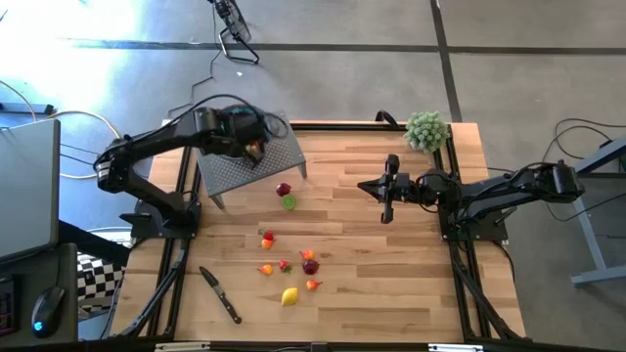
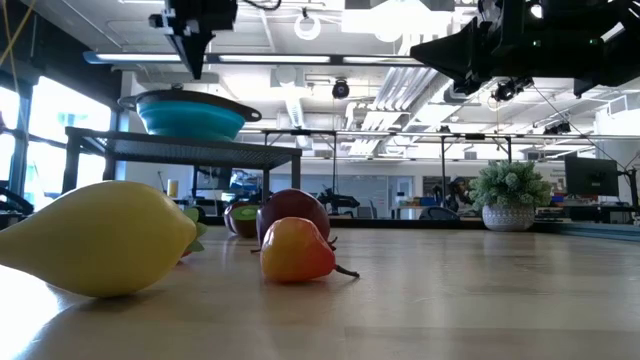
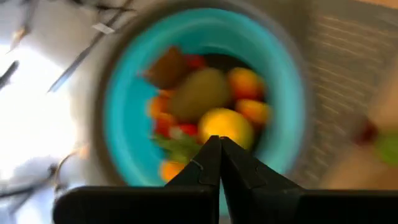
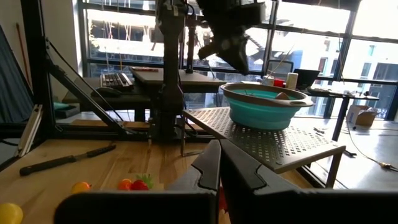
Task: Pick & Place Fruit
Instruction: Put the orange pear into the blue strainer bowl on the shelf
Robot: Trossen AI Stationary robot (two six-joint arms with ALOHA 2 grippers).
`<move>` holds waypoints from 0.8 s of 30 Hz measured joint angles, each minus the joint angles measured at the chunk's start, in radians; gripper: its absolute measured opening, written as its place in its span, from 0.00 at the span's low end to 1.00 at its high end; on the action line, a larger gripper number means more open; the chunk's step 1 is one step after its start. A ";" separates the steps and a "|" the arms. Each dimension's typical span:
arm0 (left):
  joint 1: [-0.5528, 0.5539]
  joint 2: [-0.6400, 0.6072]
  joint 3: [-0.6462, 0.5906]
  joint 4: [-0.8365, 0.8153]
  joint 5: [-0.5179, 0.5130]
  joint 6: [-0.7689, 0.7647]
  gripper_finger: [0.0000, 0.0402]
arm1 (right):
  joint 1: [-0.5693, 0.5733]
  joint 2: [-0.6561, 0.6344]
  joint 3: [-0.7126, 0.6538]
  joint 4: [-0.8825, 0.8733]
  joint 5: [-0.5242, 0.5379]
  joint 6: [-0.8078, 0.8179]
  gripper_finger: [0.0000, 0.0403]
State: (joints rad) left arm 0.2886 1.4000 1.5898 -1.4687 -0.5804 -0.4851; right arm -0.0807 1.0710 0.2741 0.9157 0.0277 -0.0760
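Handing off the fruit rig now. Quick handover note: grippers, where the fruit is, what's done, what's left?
Left gripper: shut, empty, above the teal bowl on the perforated metal stand.
Right gripper: shut, empty, waiting over the table's right half, near the plant ball.
Done: several fruits in the bowl.
Left: about ten fruits on the table: a maroon one and a lime green one near the stand, a cluster mid-table, the yellow one nearest the front edge.
Knife lies front left; leave it.
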 joint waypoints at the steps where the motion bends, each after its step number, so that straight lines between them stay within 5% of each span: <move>1: -0.027 -0.003 0.000 0.000 0.021 0.010 0.01 | 0.000 0.000 0.000 0.000 0.000 0.000 0.01; 24: -0.764 -0.011 0.000 0.128 0.051 0.008 0.01 | 0.000 0.000 0.000 0.000 0.022 0.000 0.01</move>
State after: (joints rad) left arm -0.4758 1.3893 1.5902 -1.3402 -0.5297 -0.4774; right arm -0.0807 1.0709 0.2741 0.9155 0.0501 -0.0756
